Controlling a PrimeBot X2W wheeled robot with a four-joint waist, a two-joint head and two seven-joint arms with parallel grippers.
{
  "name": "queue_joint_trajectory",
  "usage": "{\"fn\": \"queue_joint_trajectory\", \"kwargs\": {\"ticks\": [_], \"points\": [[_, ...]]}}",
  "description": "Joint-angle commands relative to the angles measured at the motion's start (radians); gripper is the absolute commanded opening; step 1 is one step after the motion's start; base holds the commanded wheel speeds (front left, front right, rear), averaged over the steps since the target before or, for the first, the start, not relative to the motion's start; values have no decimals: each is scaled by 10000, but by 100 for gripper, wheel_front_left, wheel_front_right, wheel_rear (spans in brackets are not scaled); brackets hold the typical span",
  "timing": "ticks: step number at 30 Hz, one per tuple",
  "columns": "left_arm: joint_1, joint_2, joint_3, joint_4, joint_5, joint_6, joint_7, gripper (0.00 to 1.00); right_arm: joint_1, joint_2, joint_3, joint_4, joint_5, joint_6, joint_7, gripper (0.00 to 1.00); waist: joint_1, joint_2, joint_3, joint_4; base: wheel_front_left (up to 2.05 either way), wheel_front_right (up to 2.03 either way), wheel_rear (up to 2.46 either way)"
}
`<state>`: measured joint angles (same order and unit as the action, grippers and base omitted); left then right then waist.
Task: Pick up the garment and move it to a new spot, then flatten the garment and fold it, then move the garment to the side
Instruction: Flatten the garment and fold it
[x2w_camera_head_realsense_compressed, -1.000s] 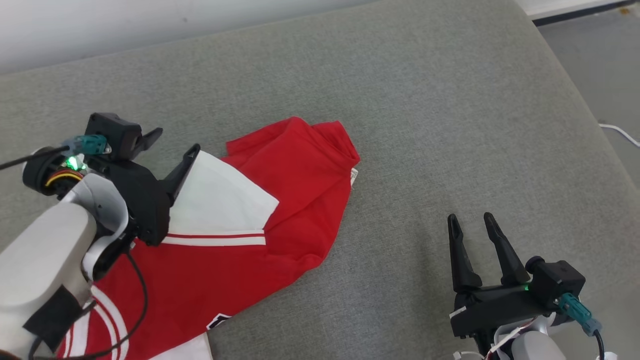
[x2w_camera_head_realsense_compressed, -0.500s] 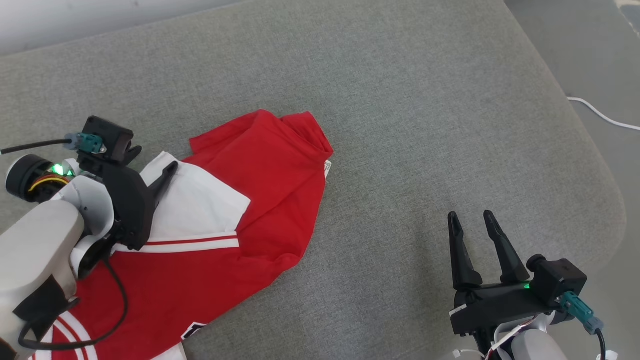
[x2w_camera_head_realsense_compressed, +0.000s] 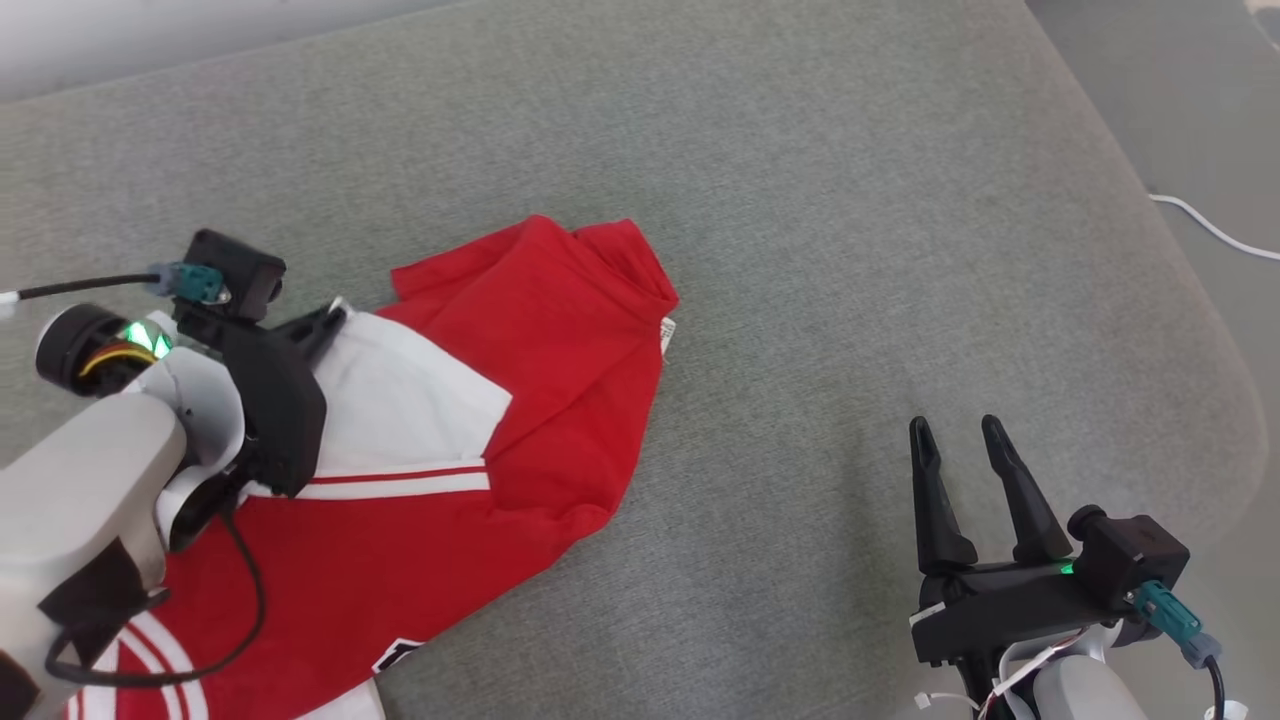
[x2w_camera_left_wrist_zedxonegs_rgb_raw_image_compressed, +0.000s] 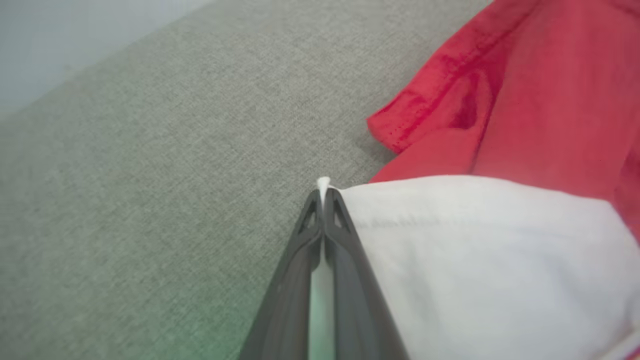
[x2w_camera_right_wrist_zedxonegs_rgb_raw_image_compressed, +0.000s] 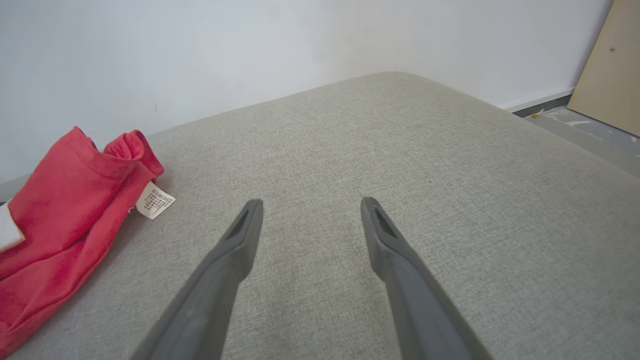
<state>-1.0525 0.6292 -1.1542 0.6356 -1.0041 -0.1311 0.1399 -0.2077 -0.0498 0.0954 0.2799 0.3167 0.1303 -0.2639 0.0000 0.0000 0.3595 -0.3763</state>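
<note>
White garment (x2w_camera_left_wrist_zedxonegs_rgb_raw_image_compressed: 475, 260) corner tight in left tool (x2w_camera_left_wrist_zedxonegs_rgb_raw_image_compressed: 324, 194), plainest in left wrist view; right tool (x2w_camera_right_wrist_zedxonegs_rgb_raw_image_compressed: 311, 201) wide

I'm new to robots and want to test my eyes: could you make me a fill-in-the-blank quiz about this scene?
The left end effector is shut on a ____ corner of the garment.
The right end effector is ____, holding nothing.
The garment lies on a ____ cushion.
Missing words: white; open; grey.

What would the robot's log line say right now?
left gripper: shut on white corner of red-and-white cloth garment | right gripper: open over grey fabric cushion
</note>
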Motion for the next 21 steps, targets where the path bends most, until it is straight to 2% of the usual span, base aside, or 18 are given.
{"fn": "queue_joint_trajectory", "kwargs": {"ticks": [1,7,12,16,21], "points": [[-171,20,-52,-82,-146,18,-259,0,6,-8,-26,-33,-39,9,-8,100,0,0,-110,171,0,0,0],[-894,-80,-53,-508,-73,18,-1521,0,116,-10,-149,21,-222,9,-10,100,0,0,-515,766,0,0,0],[-1416,20,15,-936,-77,18,-2168,0,265,-12,-295,69,-372,9,-8,100,0,0,-937,1289,0,0,0],[-1688,411,287,-1249,-49,105,-2488,0,341,-8,-369,106,-468,9,-10,100,0,0,-1160,1611,0,0,0],[-1882,1267,597,-1311,292,613,-2972,0,445,-10,-409,139,-534,9,-8,100,0,0,-1299,1771,0,0,0]]}}
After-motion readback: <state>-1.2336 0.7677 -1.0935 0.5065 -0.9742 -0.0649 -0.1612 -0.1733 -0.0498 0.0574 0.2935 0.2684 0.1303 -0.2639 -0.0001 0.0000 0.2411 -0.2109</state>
